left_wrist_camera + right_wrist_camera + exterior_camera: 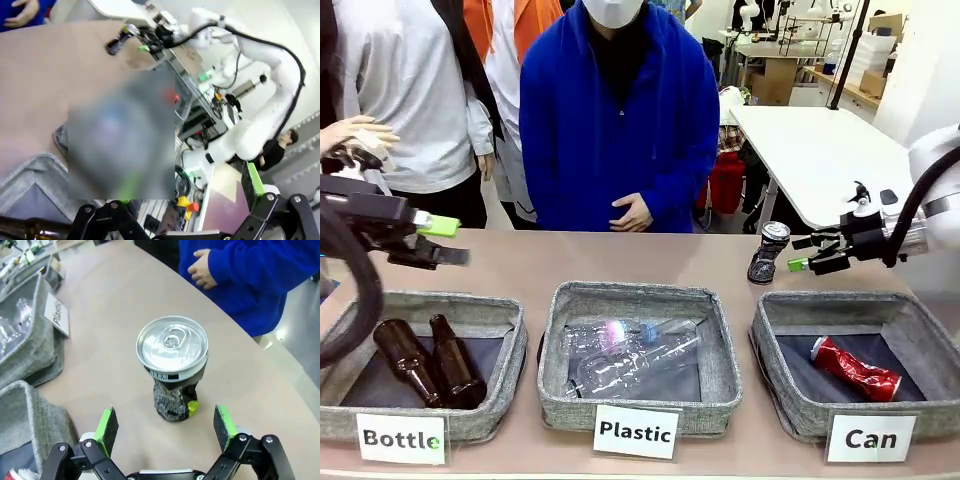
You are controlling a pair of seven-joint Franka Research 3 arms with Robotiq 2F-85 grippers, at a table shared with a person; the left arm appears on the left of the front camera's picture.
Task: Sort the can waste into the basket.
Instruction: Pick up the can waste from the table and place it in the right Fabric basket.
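A dented dark can [769, 252] with a silver top stands upright on the table behind the grey basket [772, 345] labelled "Can". A crushed red can [855, 368] lies inside that basket. My right gripper [802, 258] is open just right of the dark can, level with it. In the right wrist view the dark can [172, 365] stands ahead of the open right gripper [166, 426], just beyond its green pads [107, 425]. My left gripper [438, 240] hovers open and empty above the table's far left. From the left wrist, the dark can [117, 42] shows far off.
The "Plastic" basket [555, 350] holds clear bottles in the middle, and the "Bottle" basket [505, 330] holds two brown bottles at left. A person in a blue top [620, 110] stands at the far edge, hands [635, 212] near the table. More people stand at back left.
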